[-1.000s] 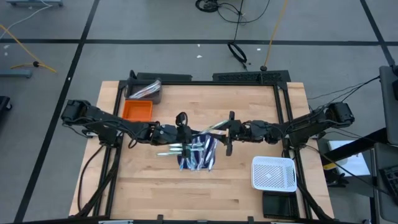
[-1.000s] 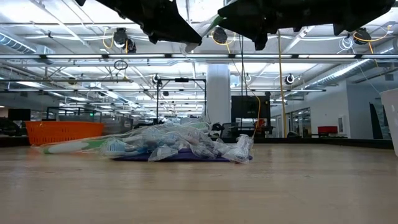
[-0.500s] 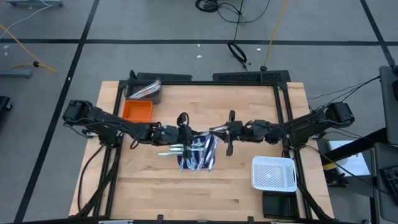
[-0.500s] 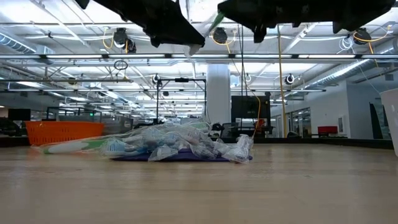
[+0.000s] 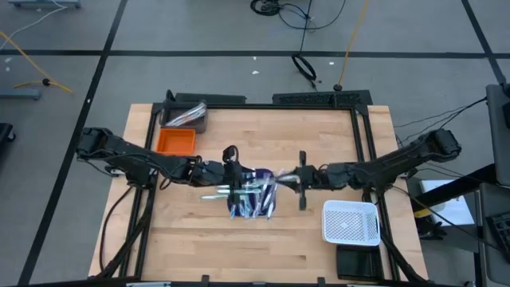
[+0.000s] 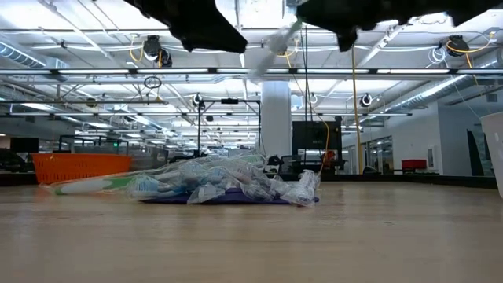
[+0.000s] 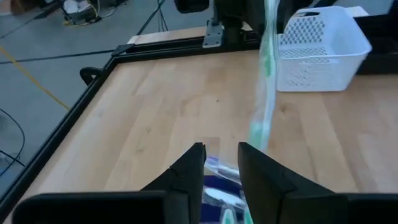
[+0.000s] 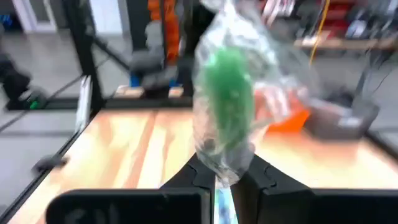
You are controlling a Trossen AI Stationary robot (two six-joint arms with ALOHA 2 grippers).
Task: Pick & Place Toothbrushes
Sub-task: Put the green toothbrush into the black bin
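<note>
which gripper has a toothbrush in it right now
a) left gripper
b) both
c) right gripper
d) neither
c) the right gripper is shut on a green wrapped toothbrush that stands up between its fingers, while the left gripper has parted fingers with nothing between them, above the pile of toothbrushes.

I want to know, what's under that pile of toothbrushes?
A dark blue mat lies under the toothbrushes, on the wooden table. Its middle is covered by the pile, so anything there stays hidden.
</note>
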